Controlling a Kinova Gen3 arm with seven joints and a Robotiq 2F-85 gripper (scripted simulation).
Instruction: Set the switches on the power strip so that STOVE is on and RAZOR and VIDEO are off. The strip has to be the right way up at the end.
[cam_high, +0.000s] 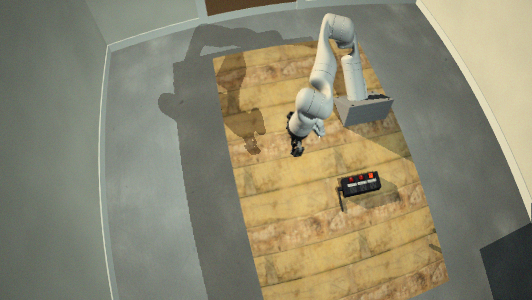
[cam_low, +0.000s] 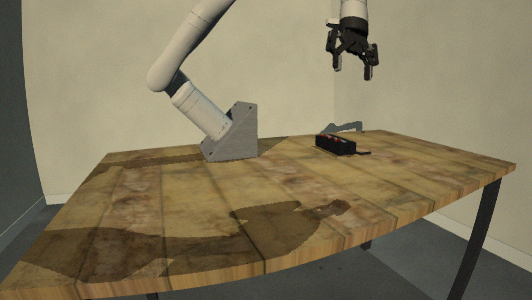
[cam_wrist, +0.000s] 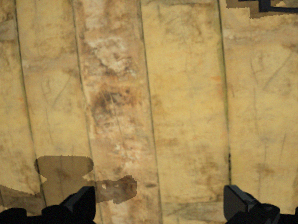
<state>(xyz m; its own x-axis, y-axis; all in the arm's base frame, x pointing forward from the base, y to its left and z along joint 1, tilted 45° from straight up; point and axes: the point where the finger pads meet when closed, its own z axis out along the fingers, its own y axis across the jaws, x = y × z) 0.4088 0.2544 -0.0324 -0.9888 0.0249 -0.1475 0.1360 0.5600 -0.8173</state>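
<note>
Power strip (cam_high: 360, 184) lies flat on the wooden table (cam_high: 320, 240), switch side up w/ three red switches (cam_high: 360, 177) showing, near the table's edge and not far from the grey arm base (cam_high: 380, 107). Gripper (cam_low: 352, 67) hangs high above the table, well apart from the strip, fingers spread fully wide w/ nothing between them.

bare test room: plank table (cam_low: 350, 210), plain cream walls (cam_low: 90, 75), grey floor (cam_high: 150, 200).

A wooden plank table (cam_low: 150, 210) stands on grey floor (cam_high: 150, 200)

One power strip (cam_high: 360, 184) (three red switches (cam_high: 360, 177))
</note>
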